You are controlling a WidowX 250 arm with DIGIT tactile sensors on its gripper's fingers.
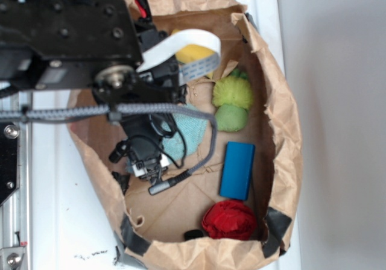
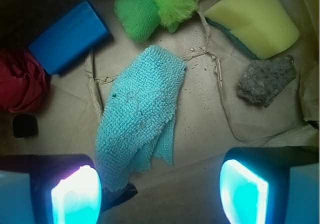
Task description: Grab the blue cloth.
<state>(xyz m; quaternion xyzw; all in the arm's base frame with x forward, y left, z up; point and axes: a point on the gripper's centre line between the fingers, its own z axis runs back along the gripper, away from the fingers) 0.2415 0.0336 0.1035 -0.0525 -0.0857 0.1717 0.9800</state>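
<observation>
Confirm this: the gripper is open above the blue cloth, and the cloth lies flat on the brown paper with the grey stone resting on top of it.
Not quite. The grey stone is not on the blue cloth; the wrist view shows it lying apart on the brown paper, near the yellow sponge. The rest stands: the gripper is open above the cloth.
</observation>
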